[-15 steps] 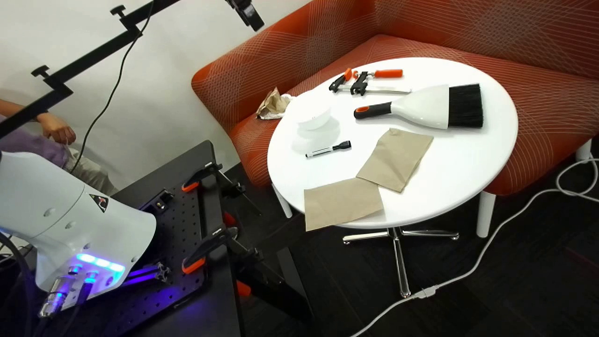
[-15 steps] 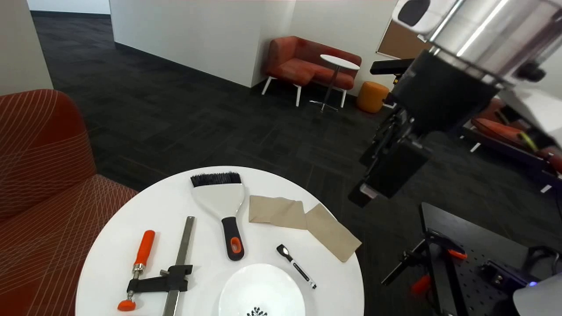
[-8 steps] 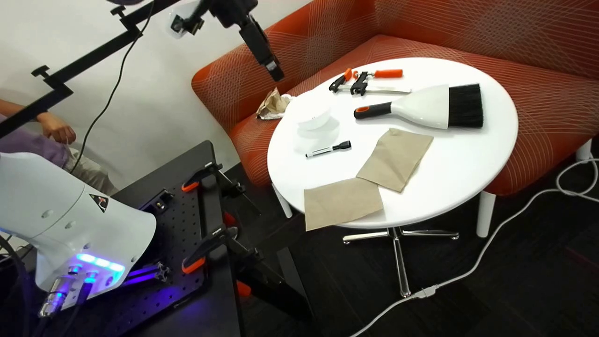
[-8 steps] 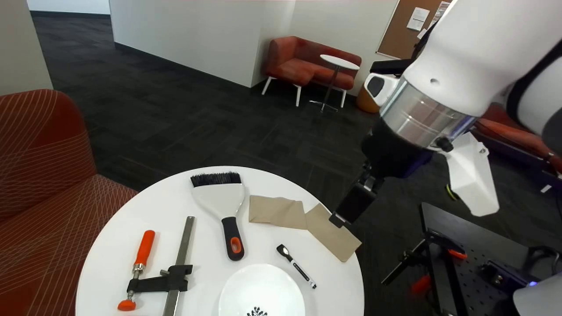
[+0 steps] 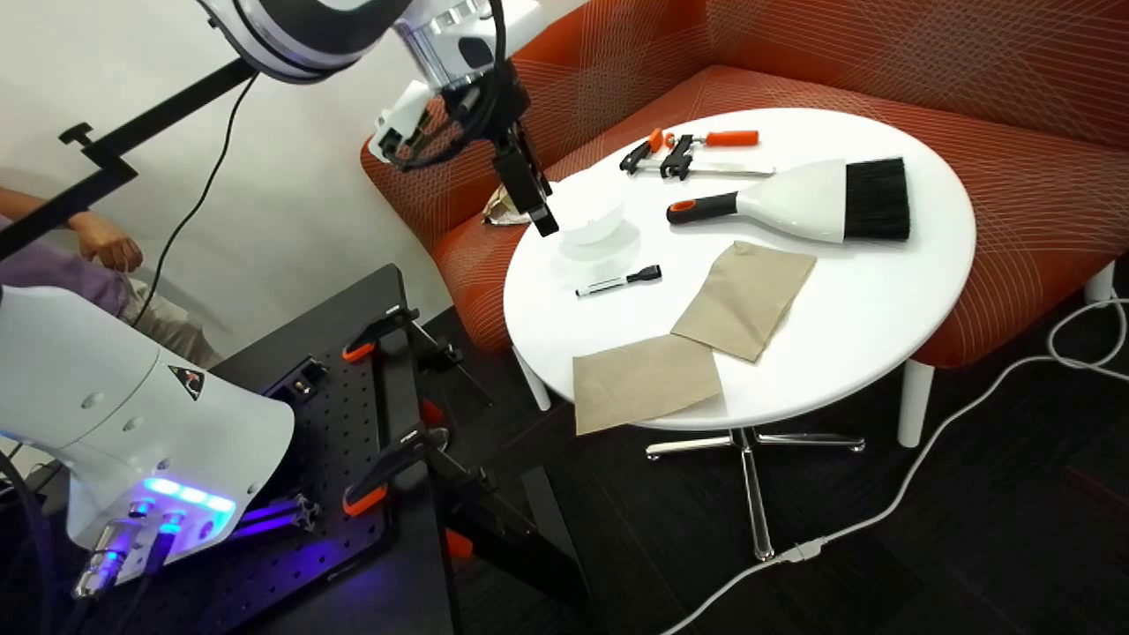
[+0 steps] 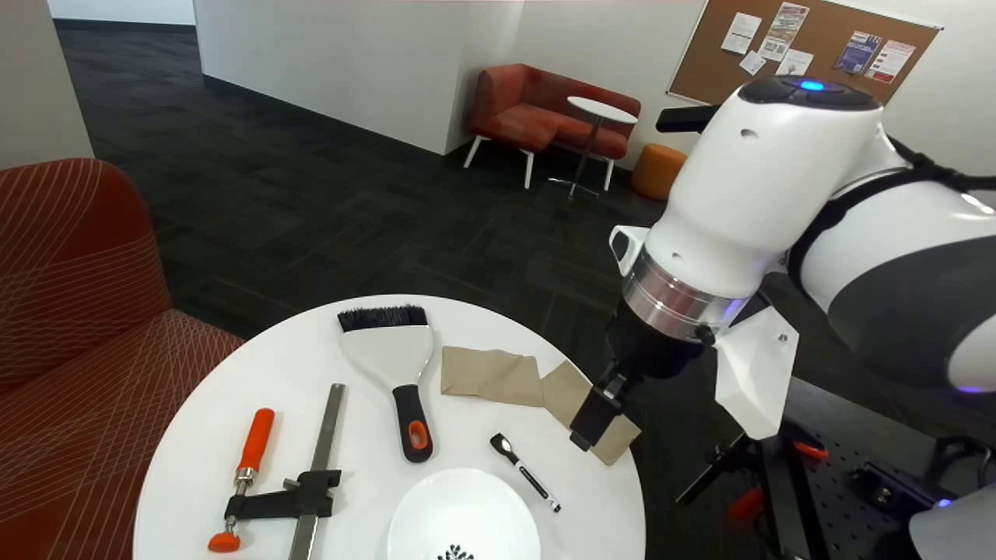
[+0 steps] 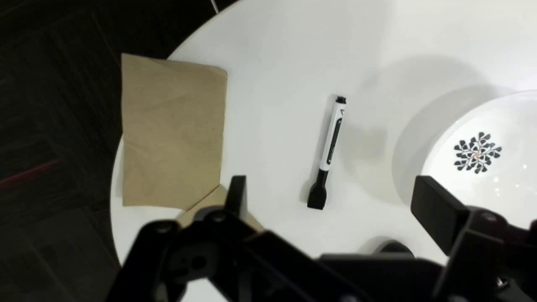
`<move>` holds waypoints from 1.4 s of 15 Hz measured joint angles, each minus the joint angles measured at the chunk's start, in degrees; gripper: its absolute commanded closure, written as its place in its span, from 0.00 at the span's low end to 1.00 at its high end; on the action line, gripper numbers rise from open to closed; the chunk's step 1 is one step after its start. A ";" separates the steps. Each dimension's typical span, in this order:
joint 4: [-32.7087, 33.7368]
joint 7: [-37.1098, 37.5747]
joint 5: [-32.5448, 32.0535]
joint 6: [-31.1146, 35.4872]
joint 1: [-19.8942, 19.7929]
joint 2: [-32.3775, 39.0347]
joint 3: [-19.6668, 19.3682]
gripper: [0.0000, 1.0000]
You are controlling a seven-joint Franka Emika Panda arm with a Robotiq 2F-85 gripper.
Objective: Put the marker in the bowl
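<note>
Wrist view: got the marker [image 7: 331, 144] lying flat on the white table [image 7: 268, 117], slim end aimed between 12 and 1 o'clock, wide black end back between 6 and 7. Also got the bowl [image 7: 514, 138] over at 3 o'clock from that, near but apart, with a dark leafy print inside. As for the gripper [image 7: 336, 202], can see fingers [image 7: 438, 212] spread wide, at 9 and 3 o'clock from the marker's wide end as seen from the wrist. Hangs almost straight down above the table in both exterior views, clear of the marker. Back in the wrist view, see a brown paper sheet [image 7: 174, 134] at 9 o'clock from the marker, poking past the table edge and touching a second brown sheet [image 7: 216, 197] at about 8, partly hidden behind the gripper. In an exterior view, find a chunky brush [image 6: 391, 354] at 11 o'clock from the bowl, plus a bar clamp [image 6: 268, 505] with an orange handle between 9 and 10. Got a big red couch [image 5: 794, 53] too, in an exterior view, wrapped round the table from 8 through 12 to 4.
</note>
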 measured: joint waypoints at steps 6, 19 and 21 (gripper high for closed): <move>1.00 -0.77 1.91 0.60 1.63 2.18 -0.52 0.00; 9.48 -10.04 14.67 3.14 4.64 14.63 -5.16 0.00; 11.04 -11.38 15.75 4.51 4.66 17.26 -5.33 0.00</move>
